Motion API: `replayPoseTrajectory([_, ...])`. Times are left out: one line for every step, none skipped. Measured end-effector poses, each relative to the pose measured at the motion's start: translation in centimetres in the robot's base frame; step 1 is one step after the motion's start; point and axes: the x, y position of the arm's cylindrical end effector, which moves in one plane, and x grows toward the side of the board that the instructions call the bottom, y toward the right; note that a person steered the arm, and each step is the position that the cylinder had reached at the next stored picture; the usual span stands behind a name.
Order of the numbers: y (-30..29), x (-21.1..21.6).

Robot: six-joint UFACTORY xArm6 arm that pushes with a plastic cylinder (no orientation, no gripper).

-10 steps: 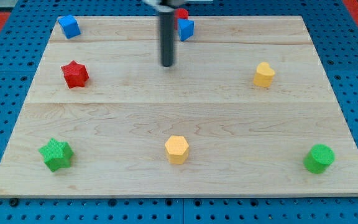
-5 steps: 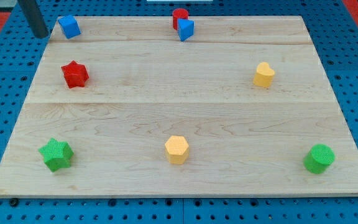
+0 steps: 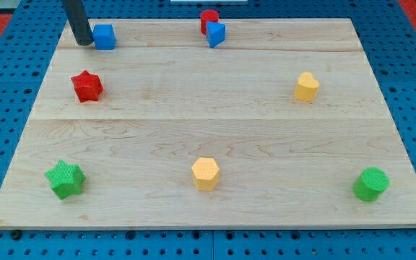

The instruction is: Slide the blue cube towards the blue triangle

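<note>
The blue cube [image 3: 105,36] sits near the top left of the wooden board [image 3: 215,130]. My tip [image 3: 84,42] stands right against the cube's left side. The blue triangle [image 3: 216,34] lies at the top middle, well to the right of the cube, touching a red cylinder [image 3: 209,19] just behind it.
A red star [image 3: 87,86] lies below the cube. A yellow heart-like block [image 3: 306,86] is at the right, a yellow hexagon [image 3: 205,173] at the bottom middle, a green star [image 3: 65,179] at the bottom left, a green cylinder [image 3: 370,184] at the bottom right.
My tip swept from the top middle to the far left, then came right against the blue cube. The cube has slid a little to the right.
</note>
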Motion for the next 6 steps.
replayPoseTrajectory([-1.6,-1.2])
replayPoseTrajectory([0.2,-1.7])
replayPoseTrajectory([3.5,-2.0])
replayPoseTrajectory([5.5,-1.1])
replayPoseTrajectory([7.0,0.0])
replayPoseTrajectory([8.7,0.9])
